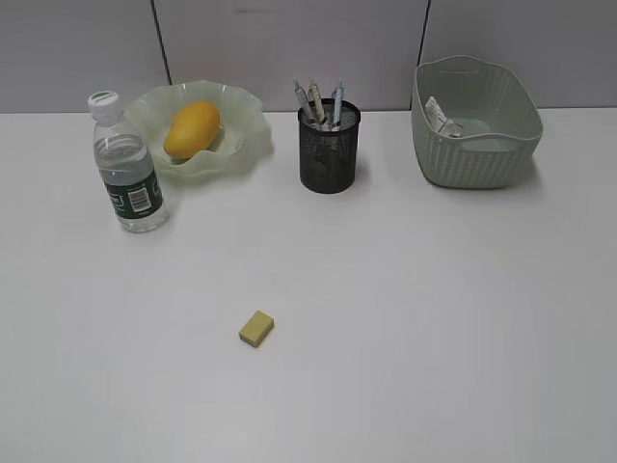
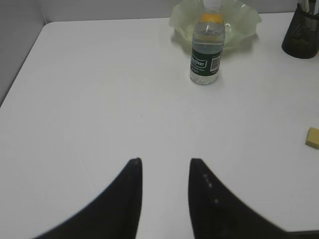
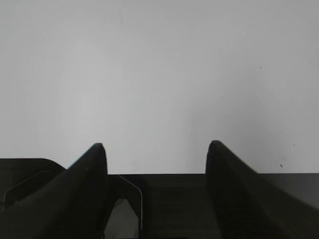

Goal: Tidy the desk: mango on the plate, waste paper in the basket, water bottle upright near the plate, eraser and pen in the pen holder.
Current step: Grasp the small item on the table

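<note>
The yellow-orange mango [image 1: 193, 128] lies on the ruffled pale-green plate [image 1: 246, 125] at the back left. Upright just in front of the plate stands the water bottle [image 1: 128, 166], also the bottle [image 2: 207, 47] in the left wrist view. The black mesh pen holder [image 1: 329, 148] holds several pens [image 1: 315, 100]. A crumpled waste paper [image 1: 439, 118] lies inside the basket [image 1: 477, 130]. A small tan eraser [image 1: 256, 328] rests alone on the white desk [image 1: 405, 318]; the eraser [image 2: 312, 138] shows at the left wrist view's right edge. My left gripper [image 2: 165, 162] is open and empty. My right gripper [image 3: 155, 146] is open, empty, over bare desk. Neither arm shows in the exterior view.
A grey partition wall [image 1: 289, 48] runs behind the desk. The desk's left edge [image 2: 22, 64] shows in the left wrist view.
</note>
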### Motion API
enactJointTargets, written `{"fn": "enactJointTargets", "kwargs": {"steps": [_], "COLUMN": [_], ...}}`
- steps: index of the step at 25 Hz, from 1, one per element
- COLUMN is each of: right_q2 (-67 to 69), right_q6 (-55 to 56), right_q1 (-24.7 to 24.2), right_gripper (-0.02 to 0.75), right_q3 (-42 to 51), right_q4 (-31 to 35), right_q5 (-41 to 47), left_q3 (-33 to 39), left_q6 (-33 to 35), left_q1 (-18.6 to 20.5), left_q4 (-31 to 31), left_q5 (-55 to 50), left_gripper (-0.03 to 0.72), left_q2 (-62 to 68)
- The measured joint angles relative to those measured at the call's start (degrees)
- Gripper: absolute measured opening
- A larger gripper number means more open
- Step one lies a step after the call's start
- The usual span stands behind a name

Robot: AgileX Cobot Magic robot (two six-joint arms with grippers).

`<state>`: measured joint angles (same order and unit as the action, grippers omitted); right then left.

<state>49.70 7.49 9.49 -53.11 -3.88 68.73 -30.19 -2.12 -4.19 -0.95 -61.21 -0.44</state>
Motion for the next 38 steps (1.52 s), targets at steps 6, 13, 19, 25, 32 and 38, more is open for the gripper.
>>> {"fn": "enactJointTargets", "kwargs": {"steps": [6, 13, 19, 25, 32, 38], "right_q2": [-12.75, -27.04, -37.63, -47.02, -50.22, -50.22], "right_q6": [-0.7, -1.88, -1.94, -4.48, -7.49, -12.44], "right_q1": [0.0, 0.0, 0.0, 0.0, 0.0, 0.0], "right_gripper": [0.494, 0.494, 0.494, 0.494, 0.489, 0.477], "right_q3": [4.75, 11.64, 15.41, 16.0, 21.83, 24.1], "right_q4": [0.0, 0.0, 0.0, 0.05, 3.88, 9.01], "right_q5": [0.0, 0.06, 0.02, -4.09, -8.96, -9.11], "left_q3": [0.0, 0.0, 0.0, 0.0, 0.0, 0.0], "left_q6": [0.0, 0.0, 0.0, 0.0, 0.0, 0.0], "left_q1": [0.0, 0.0, 0.0, 0.0, 0.0, 0.0], "left_q4": [0.01, 0.12, 0.18, 0.18, 0.25, 0.25], "left_q5": [0.0, 0.0, 0.0, 0.0, 0.02, 0.02], "left_gripper": [0.246, 0.246, 0.246, 0.246, 0.246, 0.246], "left_q2": [0.0, 0.0, 0.0, 0.0, 0.0, 0.0]}}
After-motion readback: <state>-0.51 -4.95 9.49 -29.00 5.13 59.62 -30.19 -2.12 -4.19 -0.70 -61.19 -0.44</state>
